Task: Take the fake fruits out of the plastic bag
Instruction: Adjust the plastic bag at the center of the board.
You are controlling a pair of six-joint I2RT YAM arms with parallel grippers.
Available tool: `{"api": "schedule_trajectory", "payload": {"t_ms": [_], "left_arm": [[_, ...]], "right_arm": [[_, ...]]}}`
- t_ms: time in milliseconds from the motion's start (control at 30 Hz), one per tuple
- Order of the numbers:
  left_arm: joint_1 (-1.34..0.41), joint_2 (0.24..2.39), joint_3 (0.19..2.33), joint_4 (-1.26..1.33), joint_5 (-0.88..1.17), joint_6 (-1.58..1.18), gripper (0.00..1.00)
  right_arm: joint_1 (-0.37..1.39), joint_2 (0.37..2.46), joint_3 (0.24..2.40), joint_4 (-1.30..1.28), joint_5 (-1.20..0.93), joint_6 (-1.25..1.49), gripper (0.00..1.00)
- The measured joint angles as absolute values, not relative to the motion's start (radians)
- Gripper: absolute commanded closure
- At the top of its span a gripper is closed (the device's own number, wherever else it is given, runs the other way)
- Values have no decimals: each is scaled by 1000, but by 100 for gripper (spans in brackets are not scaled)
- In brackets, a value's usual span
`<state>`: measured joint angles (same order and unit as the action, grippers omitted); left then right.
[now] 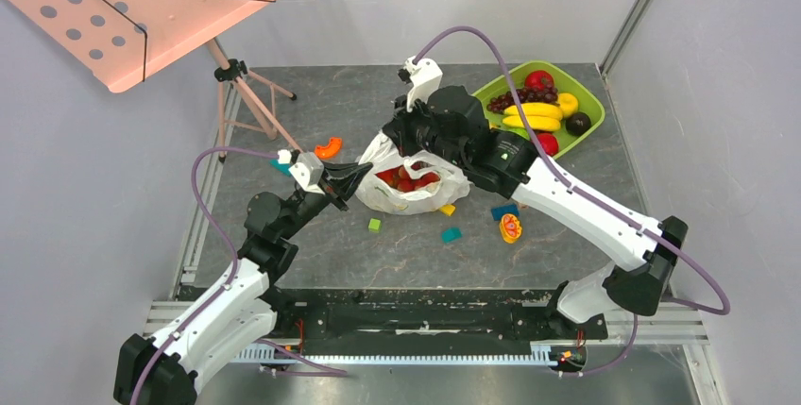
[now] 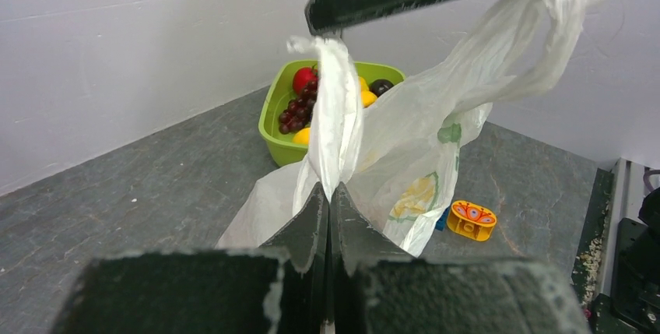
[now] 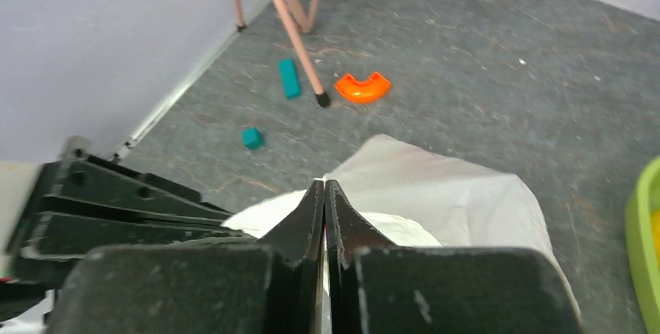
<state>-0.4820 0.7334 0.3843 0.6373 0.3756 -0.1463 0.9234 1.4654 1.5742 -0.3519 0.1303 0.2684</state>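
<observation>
The white plastic bag point(image 1: 413, 194) lies mid-table with its mouth held open, and red fake fruits point(image 1: 406, 178) show inside it. My left gripper point(image 1: 357, 177) is shut on the bag's near-left handle; in the left wrist view the fingertips point(image 2: 330, 191) pinch a twisted strip of the bag point(image 2: 405, 155). My right gripper point(image 1: 395, 141) is shut on the bag's far handle. In the right wrist view its jaws point(image 3: 324, 186) are closed with white film between them, above the bag point(image 3: 459, 194). The fruits are hidden in both wrist views.
A green tray point(image 1: 586, 93) at the back right holds bananas, dark grapes and other fruit; it also shows in the left wrist view point(image 2: 272, 128). Small toy blocks lie around the bag: an orange arch point(image 1: 328, 147), green point(image 1: 375, 225), teal point(image 1: 451, 234), an orange-yellow piece point(image 1: 510, 227). A pink music stand point(image 1: 142, 4) stands back left.
</observation>
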Motion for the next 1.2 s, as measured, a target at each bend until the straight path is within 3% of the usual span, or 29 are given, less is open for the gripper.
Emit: {"api": "schedule_trajectory", "payload": {"t_ms": [667,1200], "left_arm": [[-482,744,384,639,374,-153,98],[-482,725,384,615,361,-153,98]], "right_arm": [[920,1399,1309,-450,225,288,100],[851,1427,1069,-329,299,289,100]]}}
